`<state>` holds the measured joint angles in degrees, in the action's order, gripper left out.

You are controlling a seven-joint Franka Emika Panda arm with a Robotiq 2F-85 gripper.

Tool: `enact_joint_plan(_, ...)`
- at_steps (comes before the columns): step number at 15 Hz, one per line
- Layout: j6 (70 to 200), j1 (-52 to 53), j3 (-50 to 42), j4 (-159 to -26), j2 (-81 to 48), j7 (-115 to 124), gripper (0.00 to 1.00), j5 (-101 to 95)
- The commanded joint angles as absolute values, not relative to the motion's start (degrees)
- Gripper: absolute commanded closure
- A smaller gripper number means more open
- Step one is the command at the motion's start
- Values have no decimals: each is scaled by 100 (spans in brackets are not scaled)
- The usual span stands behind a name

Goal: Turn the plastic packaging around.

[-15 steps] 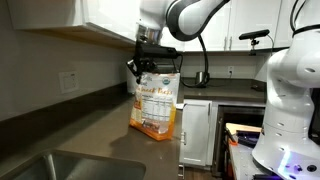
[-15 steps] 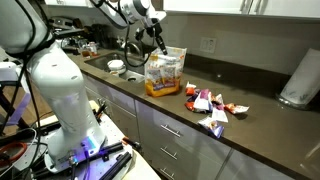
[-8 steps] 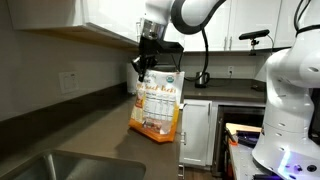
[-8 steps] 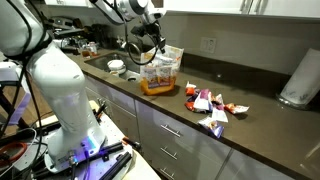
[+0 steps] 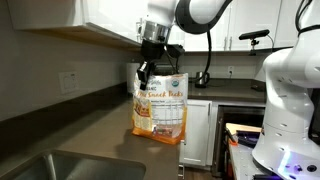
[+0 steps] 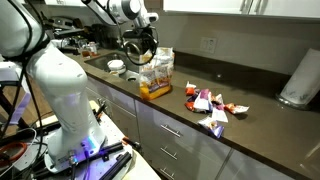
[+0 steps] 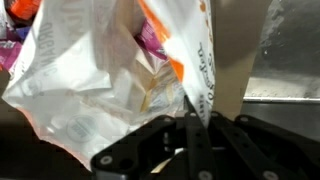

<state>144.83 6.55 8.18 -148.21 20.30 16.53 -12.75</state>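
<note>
The plastic packaging (image 5: 161,108) is a tall white pouch with an orange bottom, standing on the dark countertop (image 5: 90,135). In an exterior view its printed face is turned toward the camera. From the other side the plastic packaging (image 6: 155,74) shows its narrow edge. My gripper (image 5: 150,70) comes down from above and is shut on the pouch's top edge. In the wrist view the crinkled plastic packaging (image 7: 90,75) fills the picture, and its top rim is pinched between the black fingers (image 7: 186,135) of my gripper (image 7: 196,125).
A sink (image 5: 60,166) lies at the counter's near end. Several snack wrappers (image 6: 210,105) are scattered on the counter, with a paper-towel roll (image 6: 298,78) beyond them. Bowls (image 6: 118,67) sit behind the pouch. A white robot base (image 5: 290,90) stands beside the counter.
The pouch has rotated about its upright axis, held by the shut gripper; its printed face now turns toward one camera and its edge toward the other.
</note>
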Motion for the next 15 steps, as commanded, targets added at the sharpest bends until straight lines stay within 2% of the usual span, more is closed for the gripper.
enact_joint_plan(1,14445,968,703,-14999,2180,405,100,-812)
enact_joint_plan(8,14269,1244,416,-15041,2268,-1296,100,-552)
enact_joint_plan(9,14221,1188,419,-15022,2279,-1325,78,-626)
enact_joint_plan(12,14095,1058,411,-14998,2336,-1314,62,-769)
enact_joint_plan(15,13821,923,454,-14931,2460,-1335,42,-1069)
